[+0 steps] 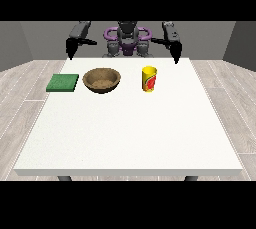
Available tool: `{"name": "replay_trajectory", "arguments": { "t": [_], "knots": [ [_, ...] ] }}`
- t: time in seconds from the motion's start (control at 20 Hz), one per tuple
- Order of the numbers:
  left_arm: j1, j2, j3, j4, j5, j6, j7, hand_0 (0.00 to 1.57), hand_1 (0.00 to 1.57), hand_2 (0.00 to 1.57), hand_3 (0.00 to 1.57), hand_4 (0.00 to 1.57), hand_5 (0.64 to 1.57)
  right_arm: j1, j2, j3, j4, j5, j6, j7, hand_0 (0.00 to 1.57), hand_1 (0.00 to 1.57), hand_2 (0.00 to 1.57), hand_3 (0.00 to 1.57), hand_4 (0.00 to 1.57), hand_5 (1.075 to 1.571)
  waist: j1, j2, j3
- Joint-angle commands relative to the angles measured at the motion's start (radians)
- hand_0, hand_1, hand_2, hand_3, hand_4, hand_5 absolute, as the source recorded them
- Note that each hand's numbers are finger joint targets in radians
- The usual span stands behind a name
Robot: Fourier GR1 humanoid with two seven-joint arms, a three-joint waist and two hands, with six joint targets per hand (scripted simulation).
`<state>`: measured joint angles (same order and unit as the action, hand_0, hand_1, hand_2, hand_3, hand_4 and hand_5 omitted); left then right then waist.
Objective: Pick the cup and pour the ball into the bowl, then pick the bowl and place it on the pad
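A yellow cup [149,79] with a red and green mark stands upright on the white table [130,133], right of centre near the far side. Its inside is hidden, so no ball shows. To its left sits a brown wooden bowl [102,80], and left of that lies a flat green pad [63,82]. The hand at the view's right [176,53] hangs down by the table's far edge, behind and to the right of the cup. By the far left corner, the hand at the view's left [71,49] hangs behind the pad. Neither hand touches anything.
The robot's torso [127,40] stands behind the table's far edge, between the two arms. The table's near half is bare white surface. Grey walls and a wooden floor surround the table.
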<state>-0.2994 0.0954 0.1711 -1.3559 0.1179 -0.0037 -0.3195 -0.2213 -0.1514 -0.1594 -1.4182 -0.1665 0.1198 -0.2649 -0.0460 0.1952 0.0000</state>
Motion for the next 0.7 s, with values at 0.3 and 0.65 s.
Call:
{"name": "replay_trajectory", "arguments": {
  "t": [0.3,0.65],
  "knots": [
    [-0.176,-0.02,0.016,0.318,-0.04,0.042,-0.193,0.0,0.0,0.0,0.0,0.0,1.382,-0.137,0.003,0.002,0.115,0.018,-0.013,-0.034,0.0,0.0,0.0,0.0,0.0,1.57,-0.023,0.067,-0.0002],
    [-0.297,0.009,0.09,0.491,-0.044,0.115,-0.318,0.0,0.0,0.0,0.0,0.0,1.352,-0.242,-0.048,-0.042,0.097,-0.035,0.015,-0.008,0.0,0.0,0.0,0.0,0.0,1.569,-0.084,0.161,-0.0005]
  ]
}}
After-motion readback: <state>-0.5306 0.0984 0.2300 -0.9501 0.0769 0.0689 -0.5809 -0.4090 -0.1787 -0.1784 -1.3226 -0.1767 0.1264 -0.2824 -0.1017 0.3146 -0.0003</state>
